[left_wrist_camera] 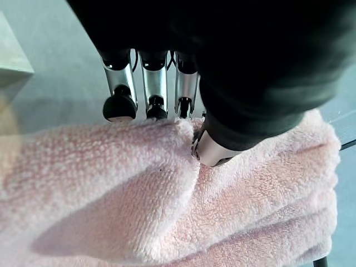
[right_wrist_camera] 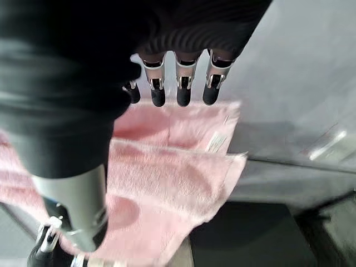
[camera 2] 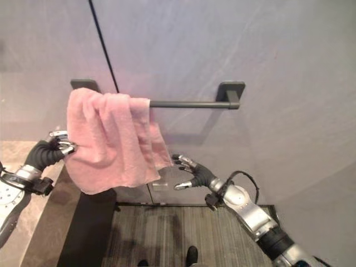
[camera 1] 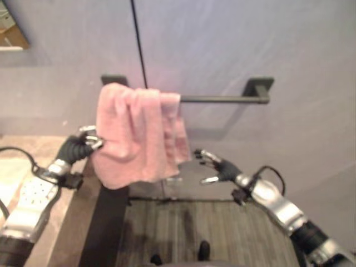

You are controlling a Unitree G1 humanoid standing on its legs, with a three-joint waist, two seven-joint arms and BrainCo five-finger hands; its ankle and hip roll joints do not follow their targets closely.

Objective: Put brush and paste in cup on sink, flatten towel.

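1. Pink towel [left_wrist_camera: 167, 189] is the closest thing to your cameras; in the left wrist view you see your left hand [left_wrist_camera: 192, 111] pinching its edge, with the thumb pressing the cloth against the fingers.
2. You find the towel in the upper left of the left eye view, hanging bunched over the left end of the dark towel bar [camera 1: 222, 99] on the grey wall [camera 1: 250, 44]. Most of the bar, toward the centre right, stays bare.
3. Your left hand holds the left edge in the middle left of the frame, probably to keep this side fixed while the cloth is spread.
4. Your right hand [camera 2: 192, 172] moves in the lower centre, fingers wide and relaxed, just beside the towel's lower right corner and holding nothing.
5. I judge that the next move is to take this free side and pull it along the bar.
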